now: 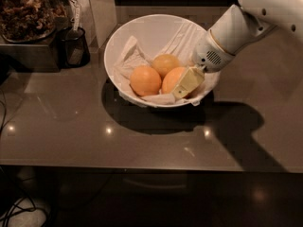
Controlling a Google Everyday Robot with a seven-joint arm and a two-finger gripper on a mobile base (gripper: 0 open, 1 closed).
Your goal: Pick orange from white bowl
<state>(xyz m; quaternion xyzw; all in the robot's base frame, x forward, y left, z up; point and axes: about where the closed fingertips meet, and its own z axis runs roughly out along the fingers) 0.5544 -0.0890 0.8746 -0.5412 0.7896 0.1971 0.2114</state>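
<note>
The white bowl [118,41] sits near the back edge of the grey counter [94,136], about midway along it, lined with crumpled paper. The gripper [185,83] reaches in over the bowl's right rim and lies against the orange [171,79] at the front right of the bowl; whether the claw is spread or pinching cannot be told. A second orange fruit [145,80] touches it on the left and a yellowish fruit [165,63] lies behind. A dark cup [75,48] and a tray [28,51] crowd the back-left corner; no writing is legible. Open counter runs to the front edge

Gripper [183,85] between orange [169,79] and bowl [142,32] wall
</note>
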